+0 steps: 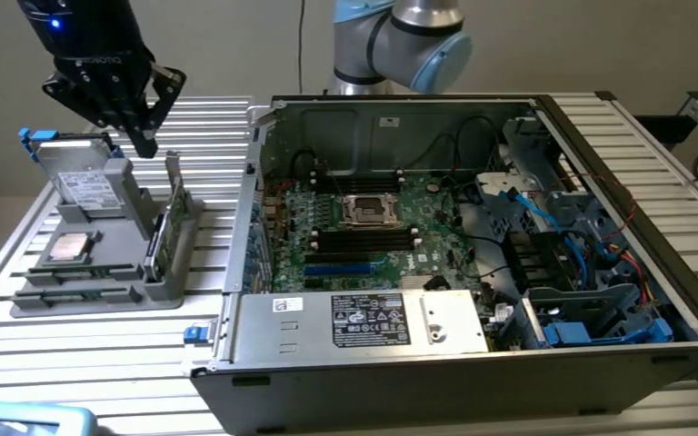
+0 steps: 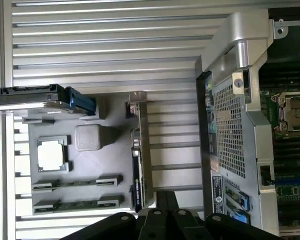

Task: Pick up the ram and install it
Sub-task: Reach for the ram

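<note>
Black gripper (image 1: 144, 143) lettered ROBOTIQ, jaws closed and empty, above grey plastic parts tray (image 1: 106, 305), thin green ram stick (image 1: 83, 270) lying in a tray slot, open computer case (image 1: 446, 391) beside, its white label (image 1: 367, 321) illegible.

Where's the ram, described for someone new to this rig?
Look at the gray tray on the exterior view's left of the open computer case. At its near end, next to the square processor, two ram sticks sit in grooves. They are long, thin and low, unlike the taller bracketed card standing beside them.
</note>
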You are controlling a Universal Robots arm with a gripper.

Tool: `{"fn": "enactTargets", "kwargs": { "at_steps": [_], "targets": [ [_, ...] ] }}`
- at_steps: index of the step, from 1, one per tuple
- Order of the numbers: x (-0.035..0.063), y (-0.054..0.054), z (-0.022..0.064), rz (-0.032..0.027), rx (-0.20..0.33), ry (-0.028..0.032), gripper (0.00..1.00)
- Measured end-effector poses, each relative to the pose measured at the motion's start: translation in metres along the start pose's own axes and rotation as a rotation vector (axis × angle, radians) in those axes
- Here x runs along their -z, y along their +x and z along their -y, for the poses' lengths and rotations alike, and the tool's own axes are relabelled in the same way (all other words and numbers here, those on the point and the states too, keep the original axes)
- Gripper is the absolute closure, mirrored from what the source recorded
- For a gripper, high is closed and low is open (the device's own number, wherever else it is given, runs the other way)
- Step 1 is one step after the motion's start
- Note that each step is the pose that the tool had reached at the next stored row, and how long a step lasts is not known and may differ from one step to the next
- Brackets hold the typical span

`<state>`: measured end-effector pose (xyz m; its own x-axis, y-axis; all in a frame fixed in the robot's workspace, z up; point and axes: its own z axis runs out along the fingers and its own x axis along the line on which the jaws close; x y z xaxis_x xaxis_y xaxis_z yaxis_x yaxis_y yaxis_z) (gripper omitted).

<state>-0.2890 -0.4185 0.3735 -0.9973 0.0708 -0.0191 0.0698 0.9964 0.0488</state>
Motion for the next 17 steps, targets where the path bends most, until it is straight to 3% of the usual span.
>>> {"fn": "enactTargets", "kwargs": {
  "at_steps": [9,14,17],
  "targets": [
    [-0.0149,0.034,0.0096,0.0000,0.000,0.0000,0.89],
    [-0.0230,0.042,0.0160,-0.0025,0.005,-0.0004,0.89],
    [-0.0275,0.055,0.0182,-0.0026,0.006,-0.0004,0.89]
  ]
}}
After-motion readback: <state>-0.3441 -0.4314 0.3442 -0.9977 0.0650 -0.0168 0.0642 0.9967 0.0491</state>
